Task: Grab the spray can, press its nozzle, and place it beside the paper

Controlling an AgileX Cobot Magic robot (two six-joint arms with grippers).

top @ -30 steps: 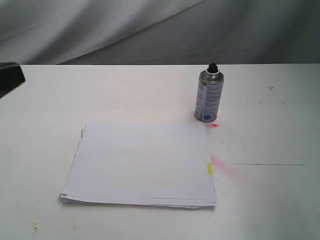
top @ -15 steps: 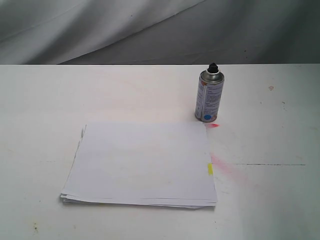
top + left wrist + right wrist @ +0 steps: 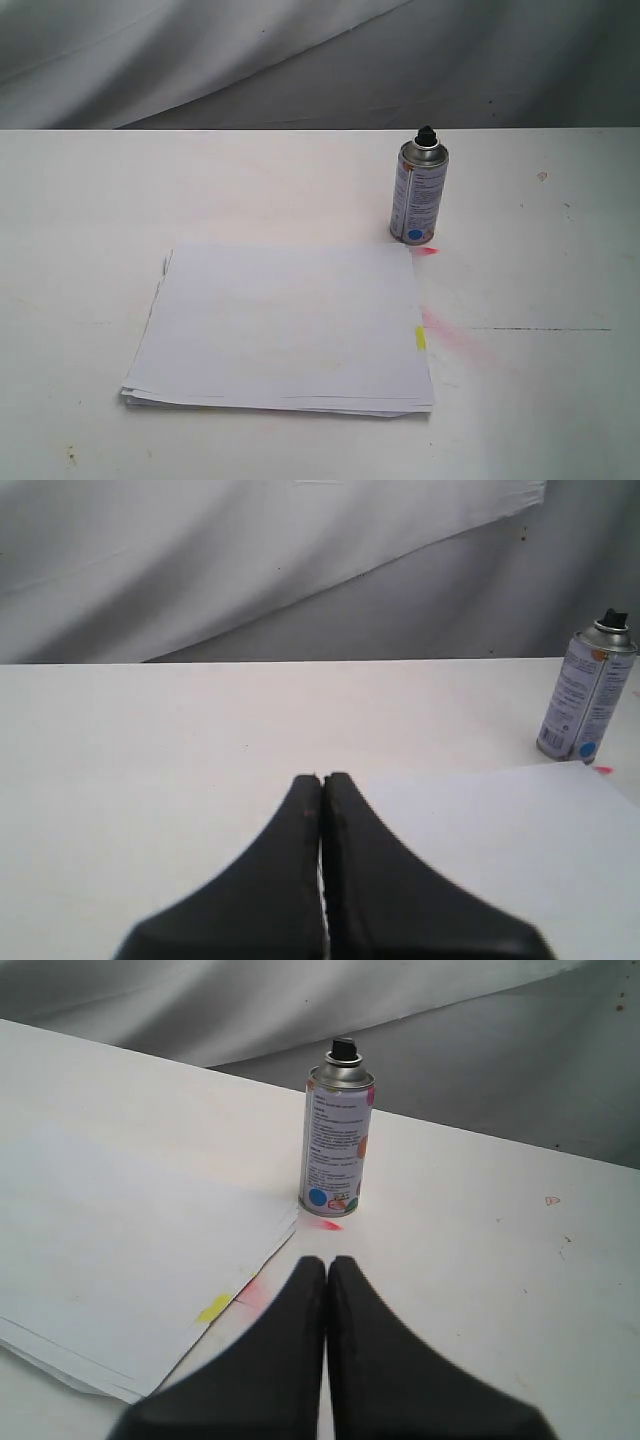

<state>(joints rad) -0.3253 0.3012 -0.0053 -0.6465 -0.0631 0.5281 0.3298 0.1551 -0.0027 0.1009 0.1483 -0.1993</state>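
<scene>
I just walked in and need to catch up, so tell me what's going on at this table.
Nothing is being handled right now. The spray can stands upright on the white table by a corner of the paper, its black nozzle on top. The left fingers and the right fingers are both shut on nothing, and neither touches the can. Pink marks stain the table near the paper's edge.

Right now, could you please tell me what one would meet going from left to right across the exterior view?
Thin stack of white paper sheets → small silver metal spray can → thin dark line marked on the white table.
</scene>
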